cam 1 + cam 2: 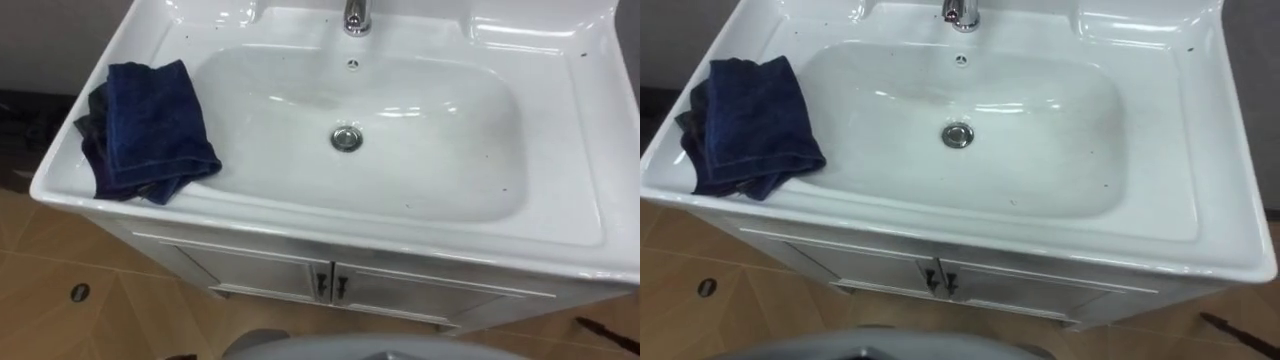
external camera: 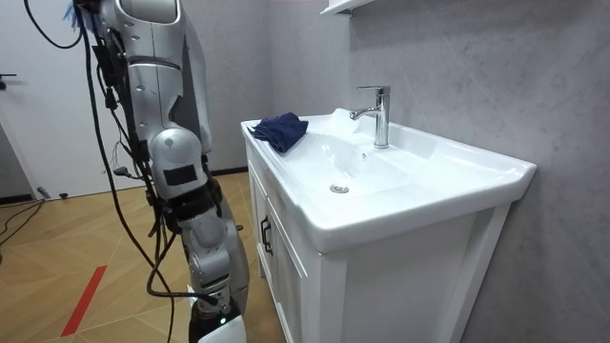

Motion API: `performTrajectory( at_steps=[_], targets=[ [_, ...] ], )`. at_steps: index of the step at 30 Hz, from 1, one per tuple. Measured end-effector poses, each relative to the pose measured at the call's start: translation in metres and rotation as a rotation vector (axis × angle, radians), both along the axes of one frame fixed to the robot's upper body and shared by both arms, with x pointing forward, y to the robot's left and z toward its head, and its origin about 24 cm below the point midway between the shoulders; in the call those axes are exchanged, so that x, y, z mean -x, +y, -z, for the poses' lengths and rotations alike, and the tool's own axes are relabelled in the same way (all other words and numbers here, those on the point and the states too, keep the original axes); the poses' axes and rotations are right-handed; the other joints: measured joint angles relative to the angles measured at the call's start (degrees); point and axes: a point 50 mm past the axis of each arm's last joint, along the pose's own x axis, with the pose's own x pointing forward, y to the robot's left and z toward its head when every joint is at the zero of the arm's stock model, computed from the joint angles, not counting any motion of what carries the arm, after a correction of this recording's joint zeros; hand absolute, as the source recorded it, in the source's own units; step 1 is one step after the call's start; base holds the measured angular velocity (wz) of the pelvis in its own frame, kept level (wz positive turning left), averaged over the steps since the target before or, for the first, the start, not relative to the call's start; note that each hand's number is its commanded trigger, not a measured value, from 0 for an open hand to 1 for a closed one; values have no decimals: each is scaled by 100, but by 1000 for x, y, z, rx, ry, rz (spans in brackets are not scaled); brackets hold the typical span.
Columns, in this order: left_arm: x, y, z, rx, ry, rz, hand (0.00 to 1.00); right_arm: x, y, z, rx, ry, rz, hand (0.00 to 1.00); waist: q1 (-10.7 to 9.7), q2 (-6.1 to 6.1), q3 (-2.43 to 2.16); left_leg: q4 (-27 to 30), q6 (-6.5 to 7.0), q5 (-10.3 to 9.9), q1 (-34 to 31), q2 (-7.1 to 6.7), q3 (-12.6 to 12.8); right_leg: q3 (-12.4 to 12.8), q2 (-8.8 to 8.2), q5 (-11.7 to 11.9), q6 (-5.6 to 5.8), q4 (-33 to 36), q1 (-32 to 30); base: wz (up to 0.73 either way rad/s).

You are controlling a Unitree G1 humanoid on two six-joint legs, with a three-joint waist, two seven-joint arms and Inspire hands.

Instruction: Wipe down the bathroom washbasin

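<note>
A dark blue towel (image 1: 145, 125) lies crumpled on the left rim of the white basin (image 1: 565, 200), and its right edge hangs a little over the bowl's slope. The bowl holds a chrome drain (image 1: 346, 138) at its middle and small dark specks (image 1: 486, 152) toward the right side. A chrome tap (image 1: 357, 15) stands at the back rim. In the room view I stand upright facing the basin (image 2: 477, 181), with the towel (image 2: 281, 129) at its far end. My right hand (image 2: 215, 319) hangs low beside the cabinet, cut by the picture's lower edge.
Under the basin is a white cabinet (image 1: 250, 270) with two doors and dark handles (image 1: 330, 285). A grey wall (image 2: 477, 76) runs behind the tap. The floor (image 1: 60, 300) is wood-patterned. Cables (image 2: 105, 124) hang behind me in the room view.
</note>
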Motion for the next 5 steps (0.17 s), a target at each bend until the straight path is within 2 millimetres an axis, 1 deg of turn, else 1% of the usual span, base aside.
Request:
performTrajectory(
  at_steps=[2, 5],
  targets=[
    [-1, 0, 0, 7, 5, 0, 0, -3, 2, 0, -8, -6, -2, 0, 0, -24, 0, 18, 0, 0, 5, 1, 1, 8, 2, 2, 1, -7, 2, 0],
    [0, -2, 0, 22, 15, 16, 0, -7, 3, 1, -15, -14, -6, 0, 3, -11, -1, 54, 4, -4, 13, 1, 1, 4, 2, 5, 2, -6, 21, 0]
  ],
)
